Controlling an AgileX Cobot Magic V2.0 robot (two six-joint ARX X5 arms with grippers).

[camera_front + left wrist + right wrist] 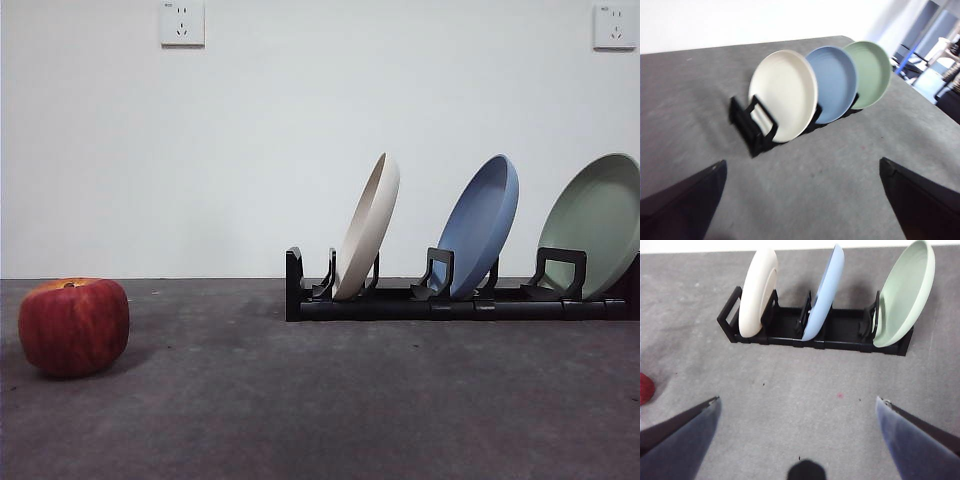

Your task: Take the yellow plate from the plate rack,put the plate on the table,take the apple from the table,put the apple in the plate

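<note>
Three plates lean in the rack (460, 300) in the front view: the yellow plate (367, 226) in the leftmost slot, then a blue plate (480, 226) and a green plate (597, 222) to its right; the apple (74, 325) sits on the table (320, 410) well to the left, and no arm shows. From the left wrist, the left gripper (800, 200) hangs above bare table with jaws spread wide, empty, facing the yellow plate (784, 95). From the right wrist, the right gripper (797, 440) is likewise spread and empty, near the rack (815, 335), the apple (646, 388) at the edge. Nothing looks done yet; all four steps remain.
</note>
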